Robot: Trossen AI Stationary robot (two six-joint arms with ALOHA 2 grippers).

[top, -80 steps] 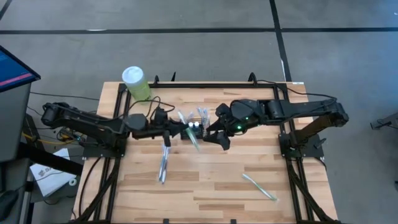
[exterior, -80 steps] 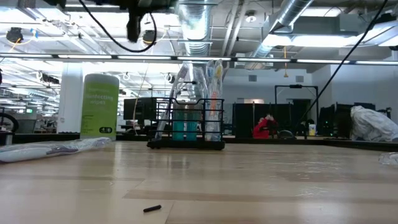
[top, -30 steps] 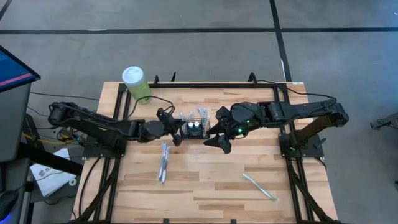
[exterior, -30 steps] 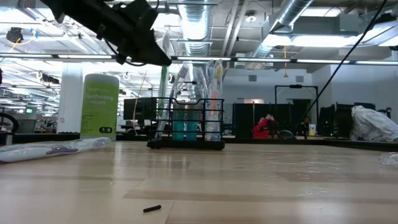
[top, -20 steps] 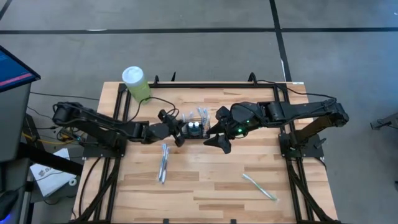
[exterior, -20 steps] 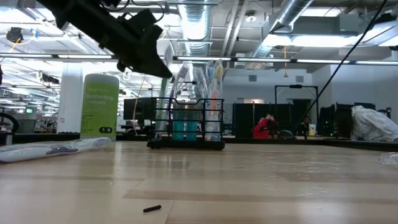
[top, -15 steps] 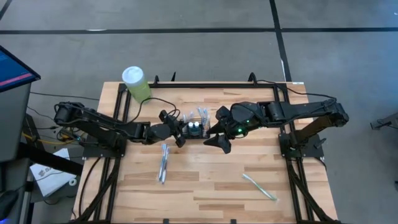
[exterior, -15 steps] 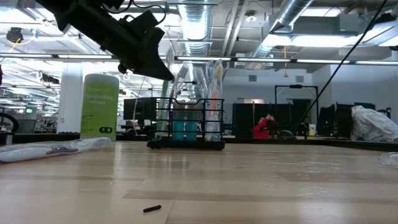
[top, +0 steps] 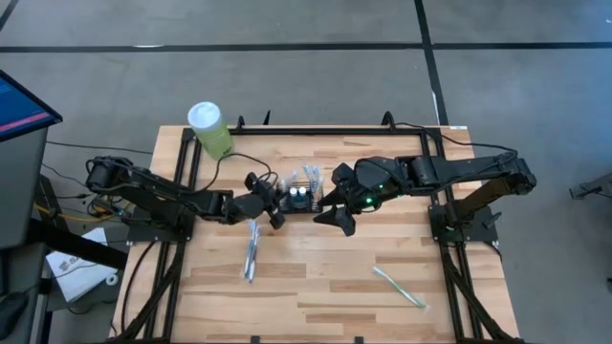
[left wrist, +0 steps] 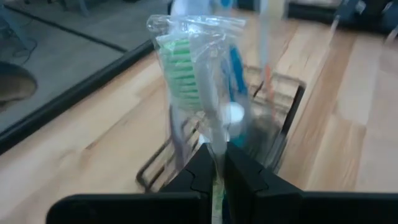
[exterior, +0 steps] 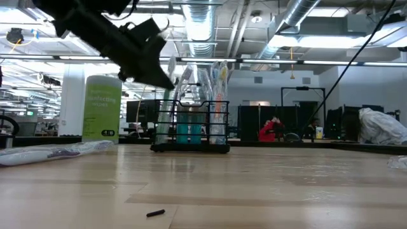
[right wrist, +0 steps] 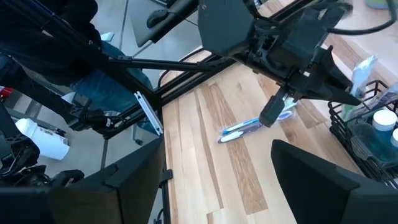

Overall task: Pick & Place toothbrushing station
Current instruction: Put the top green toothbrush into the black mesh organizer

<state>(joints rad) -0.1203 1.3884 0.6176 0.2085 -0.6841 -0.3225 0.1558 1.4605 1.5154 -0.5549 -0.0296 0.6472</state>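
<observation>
Overhead, the caddy (top: 299, 196) stands mid-table between both grippers, the left gripper (top: 274, 207) at its side and the right gripper (top: 334, 208) spread wide just beside it, gripping nothing. A green canister (top: 210, 128) sits at the far left corner; wrapped toothbrushes lie loose on the table (top: 316, 287). From table level, the caddy holds upright brushes, the left arm slanting down toward its top. Through the left wrist camera, the clenched fingers (left wrist: 205, 171) pinch a bagged green toothbrush (left wrist: 193, 71) over the caddy. Through the right wrist camera, its fingers (right wrist: 134, 171) stand apart.
</observation>
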